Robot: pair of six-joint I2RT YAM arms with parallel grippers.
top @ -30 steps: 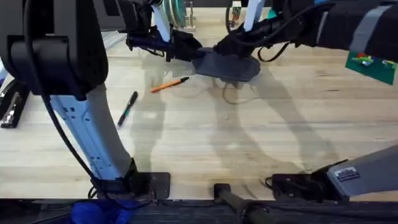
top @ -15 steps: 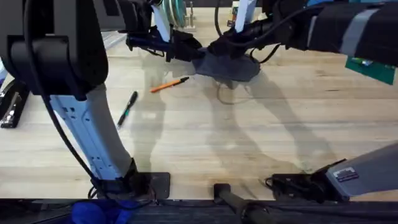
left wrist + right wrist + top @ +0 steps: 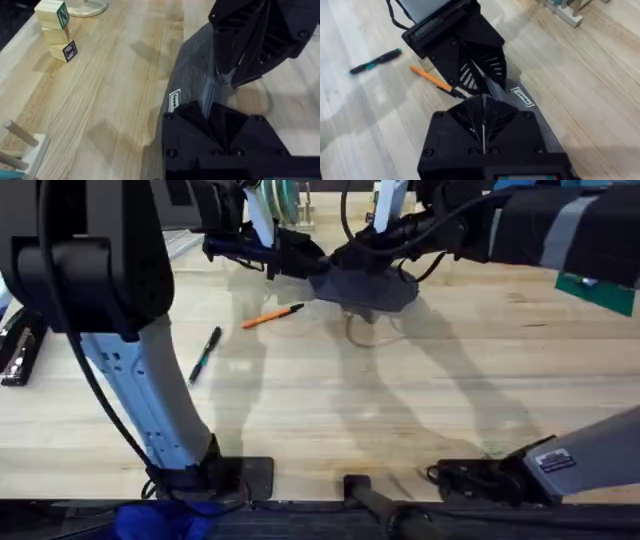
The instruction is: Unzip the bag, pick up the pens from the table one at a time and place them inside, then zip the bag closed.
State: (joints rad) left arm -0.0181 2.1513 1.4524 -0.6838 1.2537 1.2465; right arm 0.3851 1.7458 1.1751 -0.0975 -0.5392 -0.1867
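The grey-blue bag [image 3: 388, 288] lies at the far middle of the table [image 3: 330, 410]. My left gripper [image 3: 305, 265] is shut on the bag's left end; in the left wrist view its fingers [image 3: 190, 120] clamp the fabric [image 3: 192, 70]. My right gripper [image 3: 353, 258] sits on top of the bag, close to the left gripper, shut on the zipper pull [image 3: 223, 80]. The two pens lie left of the bag: the orange one [image 3: 272, 316] [image 3: 431, 80] nearer it, the black one [image 3: 205, 353] [image 3: 375, 60] farther left.
The looped shadow of my right arm's cable lies just in front of the bag. Stacked wooden blocks [image 3: 55, 22] and wooden pegs [image 3: 15, 135] stand at the far middle, behind the bag. A green object [image 3: 600, 285] is at the right, a black tool [image 3: 20, 345] at the left edge.
My right gripper has slid a little to the left along the top of the bag, toward the left gripper. The left gripper, the bag and both pens have stayed put.
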